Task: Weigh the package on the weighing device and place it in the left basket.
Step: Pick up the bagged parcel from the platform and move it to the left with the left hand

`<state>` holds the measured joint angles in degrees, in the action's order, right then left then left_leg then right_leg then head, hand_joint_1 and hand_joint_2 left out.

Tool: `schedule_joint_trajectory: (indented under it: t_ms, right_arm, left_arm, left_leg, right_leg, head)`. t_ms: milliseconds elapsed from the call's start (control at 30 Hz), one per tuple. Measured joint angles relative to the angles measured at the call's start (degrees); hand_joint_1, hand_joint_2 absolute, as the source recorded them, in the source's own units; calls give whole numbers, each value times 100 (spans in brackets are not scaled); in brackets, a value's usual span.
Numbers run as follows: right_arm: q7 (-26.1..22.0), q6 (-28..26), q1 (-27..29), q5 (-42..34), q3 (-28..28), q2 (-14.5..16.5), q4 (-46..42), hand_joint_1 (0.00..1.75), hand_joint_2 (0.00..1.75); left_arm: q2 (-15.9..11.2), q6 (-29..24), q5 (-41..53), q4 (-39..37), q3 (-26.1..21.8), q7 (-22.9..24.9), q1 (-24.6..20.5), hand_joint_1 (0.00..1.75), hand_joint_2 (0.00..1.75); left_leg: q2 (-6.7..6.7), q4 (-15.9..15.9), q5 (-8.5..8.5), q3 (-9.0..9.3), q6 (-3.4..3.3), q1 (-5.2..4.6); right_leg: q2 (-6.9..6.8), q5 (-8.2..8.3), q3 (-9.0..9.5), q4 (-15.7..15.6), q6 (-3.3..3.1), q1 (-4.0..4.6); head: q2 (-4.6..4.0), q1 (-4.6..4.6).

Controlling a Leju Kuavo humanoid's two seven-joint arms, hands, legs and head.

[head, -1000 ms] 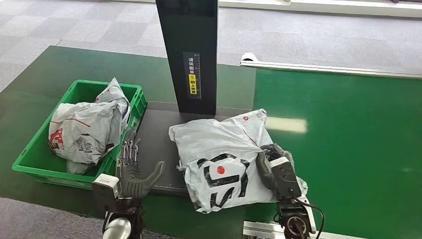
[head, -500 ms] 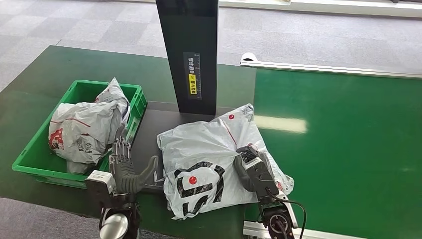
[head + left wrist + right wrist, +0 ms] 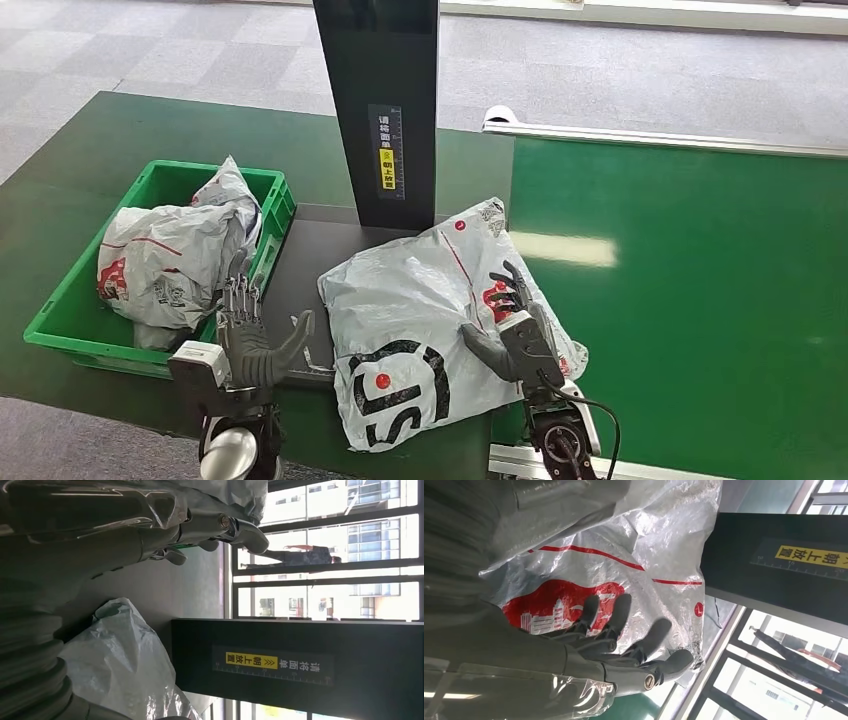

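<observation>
The green plastic basket (image 3: 60, 318) on the left of the green desk (image 3: 700, 280) already holds a crumpled grey plastic mail bag (image 3: 170, 262), leaving less room. Just beside it the left hand (image 3: 255, 345) stands open, fingers up, holding nothing — likely waiting to receive. The grey plastic package with red and black print (image 3: 410, 310) lies on the dark weighing plate (image 3: 310, 260) before the tall black post (image 3: 385, 110), overhanging the front edge; the right hand (image 3: 510, 325) rests spread on it, gripping nothing — probably steadying it
</observation>
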<state>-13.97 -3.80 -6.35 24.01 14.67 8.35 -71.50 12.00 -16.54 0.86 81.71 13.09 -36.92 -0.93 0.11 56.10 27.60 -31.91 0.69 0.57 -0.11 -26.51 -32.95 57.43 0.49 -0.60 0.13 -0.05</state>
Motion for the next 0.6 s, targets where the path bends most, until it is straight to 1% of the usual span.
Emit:
schedule_joint_trajectory:
  t_ms: [333, 533, 600]
  right_arm:
    - [-110, -49, 1, -152, -30, -49, -1, 0, 175]
    - [-123, -51, 1, -177, -49, -58, -1, 0, 175]
    - [-199, -55, 3, -223, -54, -62, -6, 0, 175]
  left_arm:
    - [4, 167, 184, -47, 341, 84, -69, 0, 175]
    - [4, 219, 206, -47, 430, 113, -97, 0, 175]
    - [4, 291, 246, -47, 464, 148, -101, 0, 175]
  left_leg:
    - [1, 0, 0, 1, 0, 0]
    - [1, 0, 0, 1, 0, 0]
    - [1, 0, 0, 1, 0, 0]
  right_leg:
    - [1, 0, 0, 0, 0, 0]
    - [1, 0, -1, 0, 0, 0]
    - [1, 0, -1, 0, 0, 0]
  head:
    - [0, 1]
    - [0, -1]
    - [1, -1]
